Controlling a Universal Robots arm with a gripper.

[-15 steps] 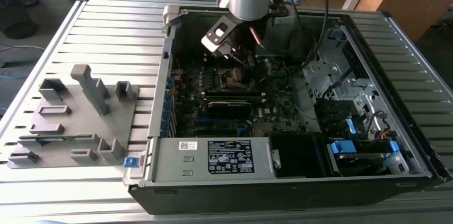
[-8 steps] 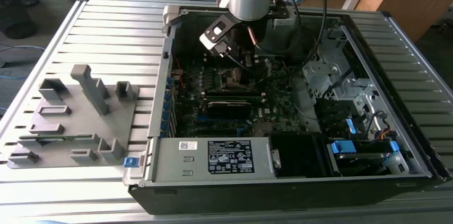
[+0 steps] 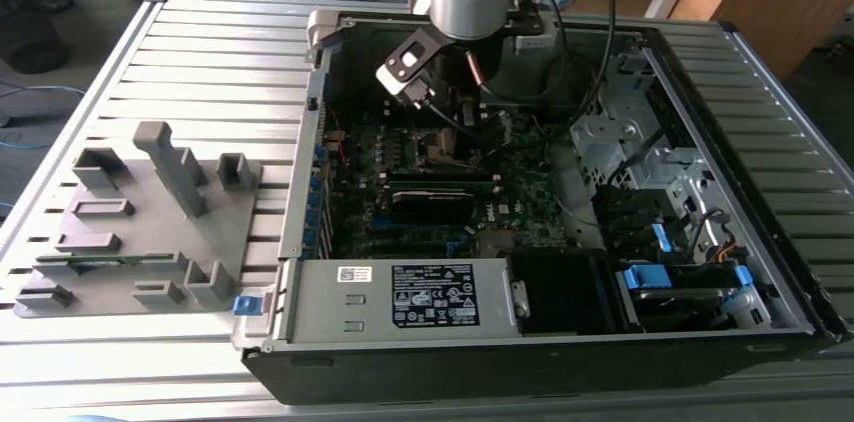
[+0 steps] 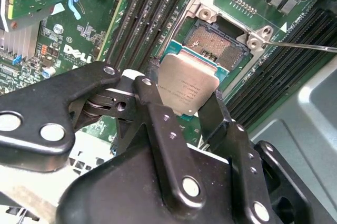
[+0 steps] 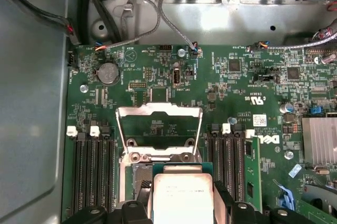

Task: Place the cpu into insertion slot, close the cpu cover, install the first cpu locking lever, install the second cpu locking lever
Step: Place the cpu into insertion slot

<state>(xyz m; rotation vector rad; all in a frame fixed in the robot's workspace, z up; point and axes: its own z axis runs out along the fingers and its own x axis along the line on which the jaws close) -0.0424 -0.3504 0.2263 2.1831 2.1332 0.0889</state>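
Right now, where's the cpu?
In the second wrist view, the cpu is gripped in the end effector, overlapping one edge of the open insertion slot.

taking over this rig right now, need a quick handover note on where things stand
Hand: shut on the cpu, gripping two opposite edges.
Cpu: held over one edge of the slot, not seated. The slot's contacts are bare.
Cover: swung open, lying back over the board.
Lever: thin rod sticking out from the slot, unlatched.
Done: cpu is in the hand at the slot.
Left: seat cpu, shut cover, latch both levers.
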